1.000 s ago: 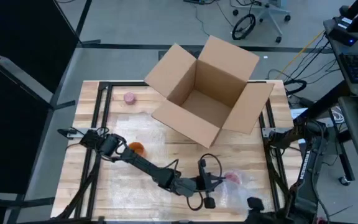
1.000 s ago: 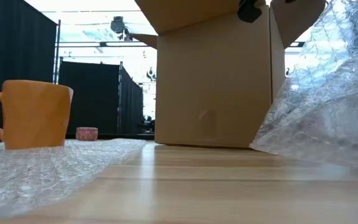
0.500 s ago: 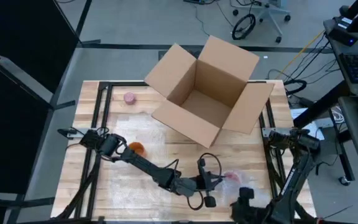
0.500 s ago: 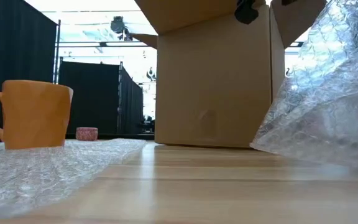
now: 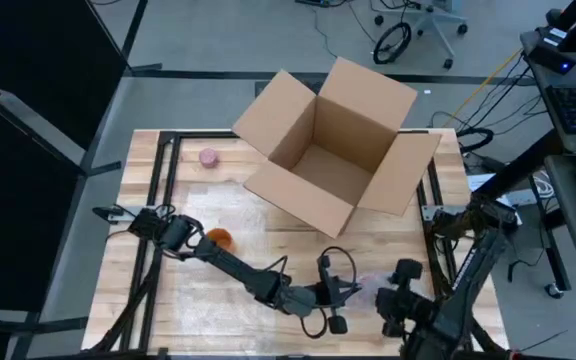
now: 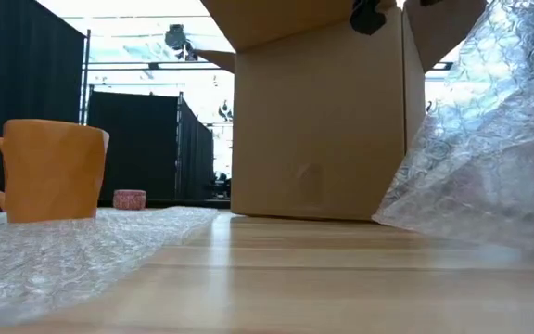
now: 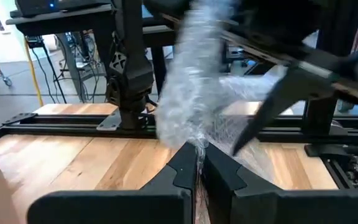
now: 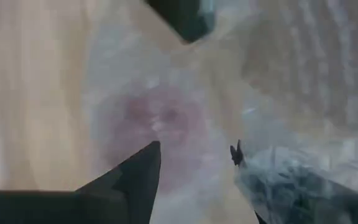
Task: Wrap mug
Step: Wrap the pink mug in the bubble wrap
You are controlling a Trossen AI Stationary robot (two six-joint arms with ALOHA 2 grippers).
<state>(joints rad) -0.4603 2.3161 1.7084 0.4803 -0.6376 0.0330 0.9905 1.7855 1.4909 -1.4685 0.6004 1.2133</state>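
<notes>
The pink mug point(image 8: 160, 121) shows only as a blurred rosy shape under clear bubble wrap point(image 7: 194, 93), on the surface point(image 5: 298, 250) in front of the open box point(image 5: 333, 145). The left claw point(image 7: 199, 169) is closed, pinching the wrap's edge beside it. The right claw point(image 8: 194, 158) hangs open directly over the mug, holding nothing.

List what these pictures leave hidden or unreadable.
- Pink object: right wrist view, blurred under bubble wrap; identity unclear.
- Cardboard box: low view, top cut off by edge.
- Orange mug: high view, partly behind the left arm.
- Right claw: high view, finger detail too small.
</notes>
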